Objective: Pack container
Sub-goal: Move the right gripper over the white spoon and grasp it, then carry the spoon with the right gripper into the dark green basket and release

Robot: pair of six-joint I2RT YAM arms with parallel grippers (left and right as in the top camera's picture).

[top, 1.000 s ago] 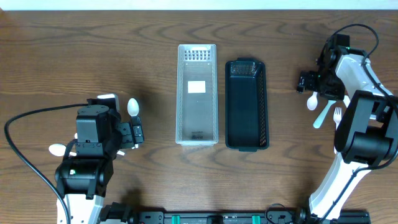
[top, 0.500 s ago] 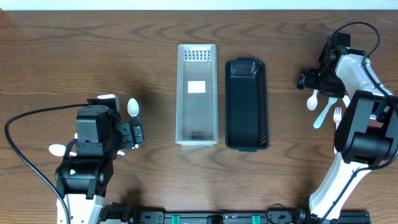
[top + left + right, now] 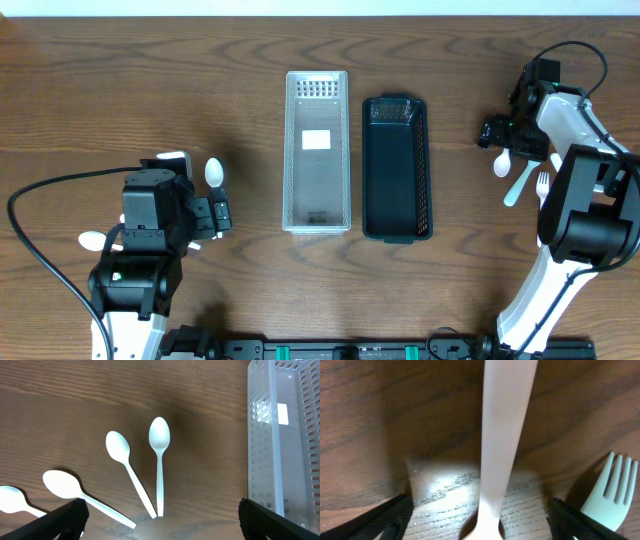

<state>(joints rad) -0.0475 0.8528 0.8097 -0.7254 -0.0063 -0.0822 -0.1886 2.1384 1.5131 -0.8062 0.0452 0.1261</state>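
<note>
Currently the right gripper (image 3: 480, 517) has its jaws apart, a white utensil handle (image 3: 502, 435) lying between them and a fork (image 3: 610, 490) just outside one. The left gripper (image 3: 160, 520) gapes too, with two spoons (image 3: 159, 440) ahead between its jaws and the clear container (image 3: 260, 460) beside one.

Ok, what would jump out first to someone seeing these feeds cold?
Two long bins sit side by side mid-frame overhead: a clear container and a black container. White plastic spoons lie loose under the left gripper; the open right gripper straddles a white utensil handle, a fork beside it.
</note>
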